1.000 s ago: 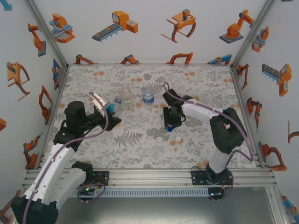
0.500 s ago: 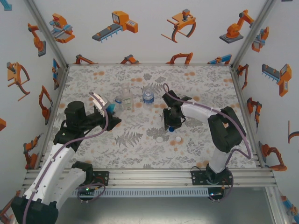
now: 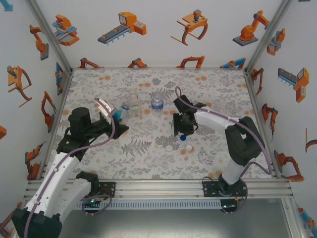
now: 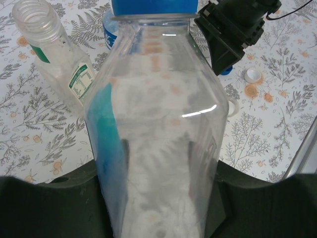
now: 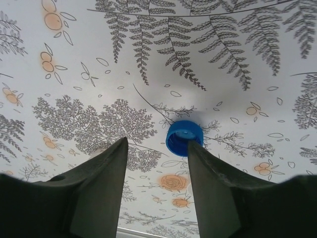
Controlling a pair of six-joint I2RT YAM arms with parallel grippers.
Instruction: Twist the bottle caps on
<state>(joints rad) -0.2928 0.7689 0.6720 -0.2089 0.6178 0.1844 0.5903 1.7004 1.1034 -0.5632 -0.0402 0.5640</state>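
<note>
No text is legible. The label (image 4: 81, 79) on the tall bottle (image 4: 44, 29) bears fine print, too blurred to read; the blue label (image 4: 106, 29) behind it likewise.

Left arm stretches forward, wrist level, and the left hand (image 3: 115, 119) is clamped tight on a bottle (image 4: 158, 124). Right arm bends inward at the elbow, wrist tipped down, right hand (image 5: 156, 144) low, fingers parted, nothing between them.

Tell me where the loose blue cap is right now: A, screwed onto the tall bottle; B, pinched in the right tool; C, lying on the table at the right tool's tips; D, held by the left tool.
C: the blue cap lies open side up on the table, beside the tips of the open right tool.
</note>
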